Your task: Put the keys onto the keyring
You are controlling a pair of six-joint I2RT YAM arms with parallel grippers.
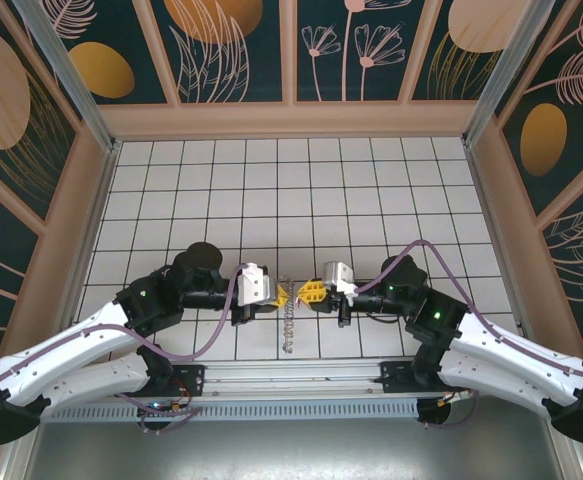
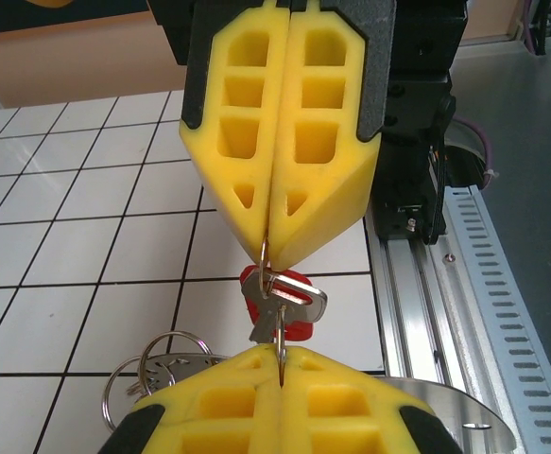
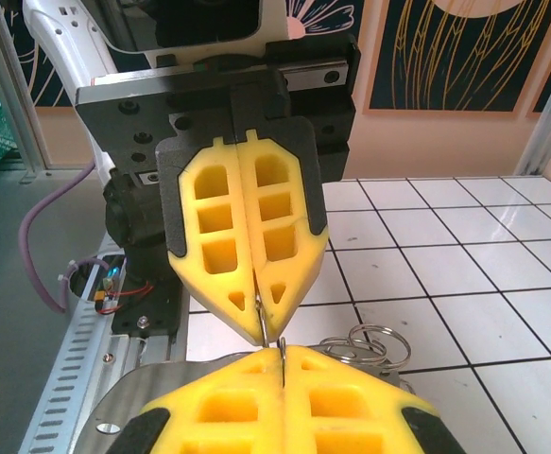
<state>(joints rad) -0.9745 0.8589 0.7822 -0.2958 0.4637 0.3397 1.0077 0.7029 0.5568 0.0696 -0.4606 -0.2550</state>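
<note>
Left gripper: raised over the table, near the middle of its near edge. Its yellow fingers are pressed together with no gap, pinching the thin wire of the keyring.

Centre: the key, with a red head and a silver blade, hangs on the right gripper's own wire in the short span between the two grippers, clear of the table. A bunch of small silver loops dangles from the ring beside the left fingers. From above they show as a short chain hanging towards the near edge.

Right gripper: faces the left one tip to tip, jaws likewise closed, clamped on the wire that holds the key.

Progress, as judged: the key is not yet clearly on the ring, so the main step does not look done. Whether it sits fully past the wire's opening cannot be told. What is left is probably threading it onto the ring and letting go.

Surface: white tiles with dark grid lines, and a slotted metal rail along the near edge.

Room: wood-framed wall panels, dark teal with botanical prints, enclose the left, far and right sides.
</note>
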